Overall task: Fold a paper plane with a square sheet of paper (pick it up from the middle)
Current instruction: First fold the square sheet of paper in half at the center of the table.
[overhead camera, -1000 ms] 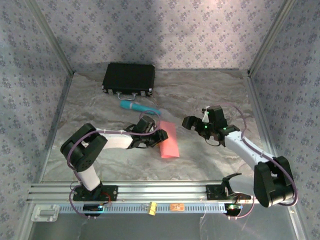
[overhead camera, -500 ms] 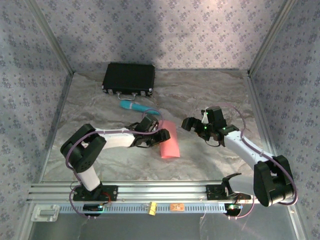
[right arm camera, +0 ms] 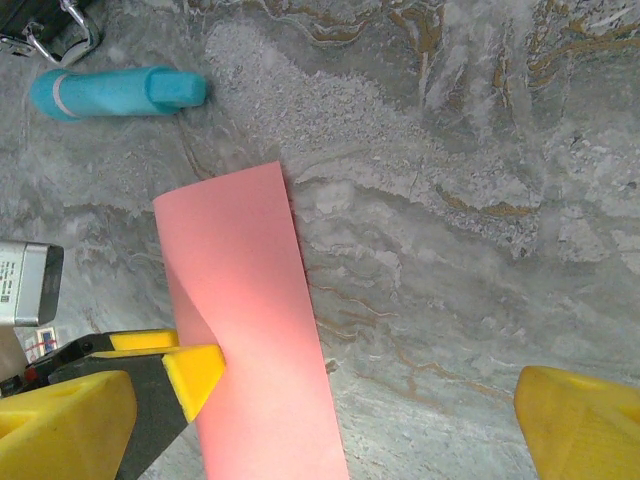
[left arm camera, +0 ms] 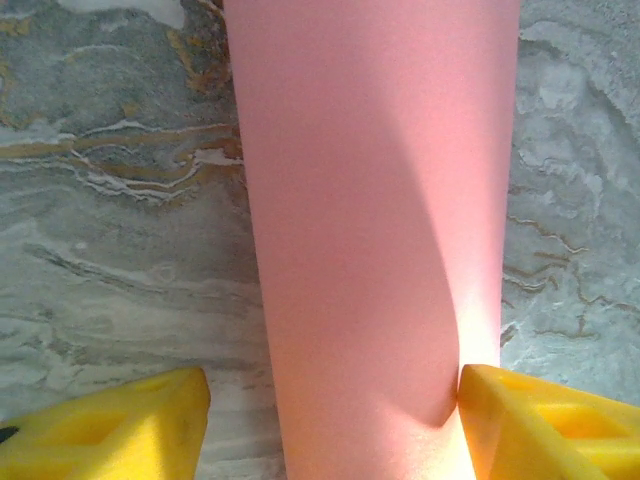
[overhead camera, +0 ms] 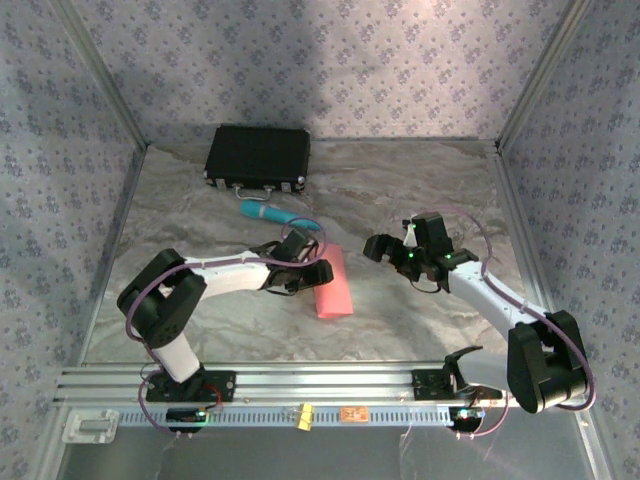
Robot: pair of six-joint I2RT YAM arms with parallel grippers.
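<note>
Left gripper (left arm camera: pixel 335 385) sits low over the table (overhead camera: pixel 420 180) with its jaws open on either side of the pink paper (left arm camera: pixel 380 230). On my wrist feed, the yellow finger on the right touches the paper's edge. The one on the left stands clear of it, with bare marbled surface between. I read that as straddling, not gripping.

The paper is folded over into a long narrow strip and lies near the middle of the table, between the two arms. Shading across it makes it look bowed rather than pressed flat, though I cannot be sure.

The right gripper (right arm camera: pixel 325 390) hangs just to the right of the strip with its jaws wide and nothing between them. Its camera looks down on the strip's far end.

Beyond the paper lies a teal tube (overhead camera: pixel 270 212), and behind that a black case (overhead camera: pixel 258 157) sits close to the back wall.
</note>
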